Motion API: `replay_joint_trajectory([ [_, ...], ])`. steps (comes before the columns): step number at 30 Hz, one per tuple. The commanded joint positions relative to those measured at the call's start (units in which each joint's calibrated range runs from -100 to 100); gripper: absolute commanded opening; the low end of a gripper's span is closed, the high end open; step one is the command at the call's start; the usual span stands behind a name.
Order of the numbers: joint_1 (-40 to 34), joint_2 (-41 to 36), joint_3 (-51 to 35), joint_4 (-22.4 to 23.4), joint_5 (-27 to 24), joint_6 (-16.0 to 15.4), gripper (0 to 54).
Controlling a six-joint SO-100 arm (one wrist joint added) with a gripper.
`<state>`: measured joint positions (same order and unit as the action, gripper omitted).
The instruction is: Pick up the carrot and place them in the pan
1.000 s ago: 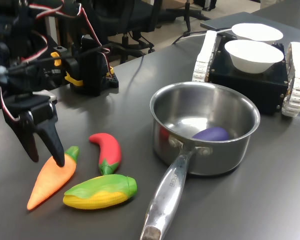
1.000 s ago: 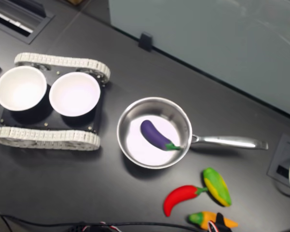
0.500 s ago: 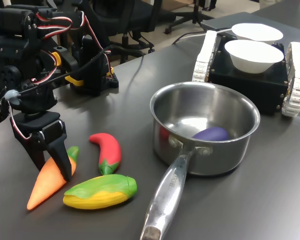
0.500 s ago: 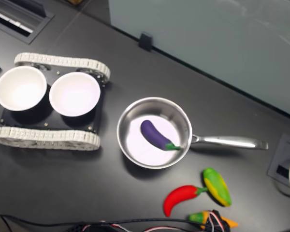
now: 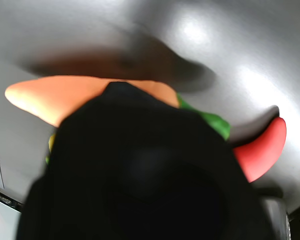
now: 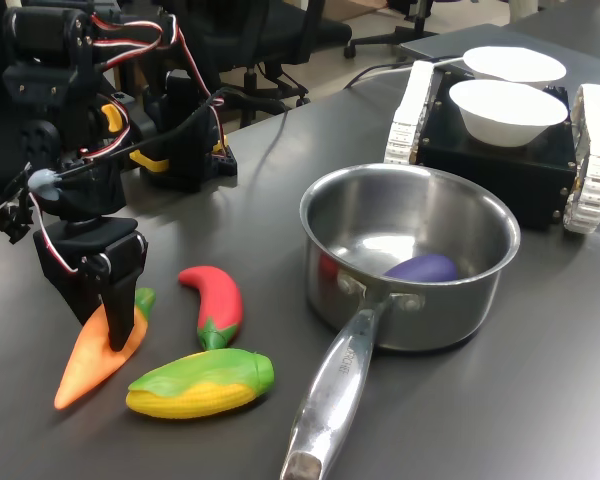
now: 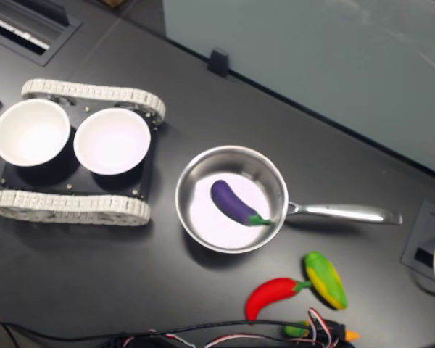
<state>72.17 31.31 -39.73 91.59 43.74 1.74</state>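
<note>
The gripper (image 6: 102,322) straddles the carrot (image 6: 92,358) crosswise near its green stem, jaws closed in on either side, clamping it.

You are looking at one carrot (image 6: 92,362), one red chili (image 6: 215,303), one corn (image 6: 201,383), one purple eggplant (image 7: 234,202), one pan (image 6: 480,285) and two white bowls (image 6: 507,110).

Big blurry black gripper (image 5: 140,175) fills most of the shot, sitting over the carrot (image 5: 55,97); red chili pepper (image 5: 262,150) peeks out beside it.
</note>
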Motion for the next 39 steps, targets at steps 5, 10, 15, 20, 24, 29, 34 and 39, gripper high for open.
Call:
replay_joint_trajectory([
  [5,1.2,-11.0,10.0,-9.6,-5.4,-1.1,0.4],
  [10,0.9,-17.3,10.4,-7.5,-7.8,-4.5,0.4],
  [15,0.8,-20.7,4.2,-0.6,-9.0,-8.0,0.4],
  [20,2.0,-23.9,-1.5,4.1,-10.2,-11.5,0.4],
  [24,2.4,-27.5,-2.4,4.7,-11.6,-13.3,0.4],
  [29,3.1,-31.0,-3.1,4.6,-14.7,-15.9,0.4],
  [34,4.2,-39.0,5.0,-0.8,-19.2,-18.7,0.4],
  [39,3.2,-47.7,15.9,-6.7,-24.5,-20.1,0.4],
])
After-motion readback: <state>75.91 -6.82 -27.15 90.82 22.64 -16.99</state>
